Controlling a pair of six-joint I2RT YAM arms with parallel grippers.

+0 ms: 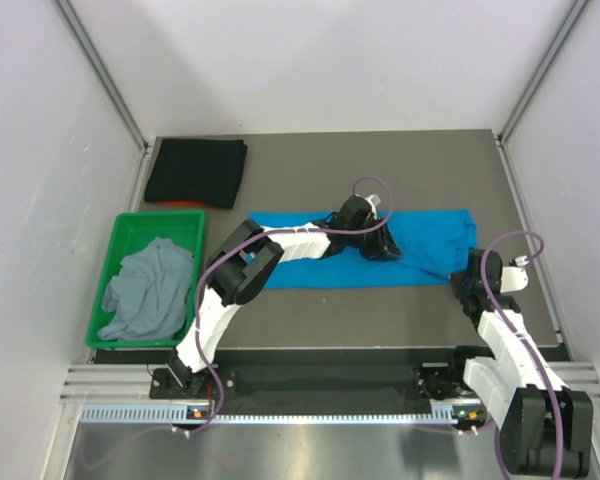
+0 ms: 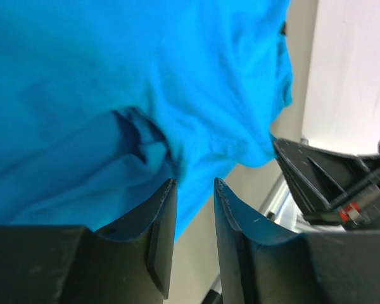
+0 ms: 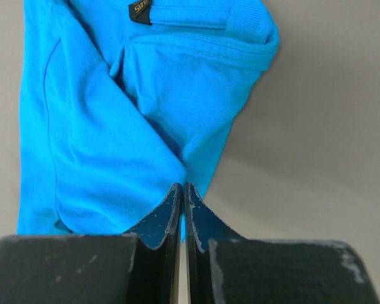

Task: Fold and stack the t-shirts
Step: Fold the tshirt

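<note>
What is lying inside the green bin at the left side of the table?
A crumpled grey t-shirt fills most of the green bin. A bare strip of floor shows at the far end. Anything under the shirt is hidden.

Bright even overhead light, soft faint shadows, wrist close-ups slightly soft

a green plastic bin (image 1: 160, 216) stands on the grey table (image 1: 380, 170), well off to the left of both sets of jaws; white walls (image 1: 330, 60) beyond.
</note>
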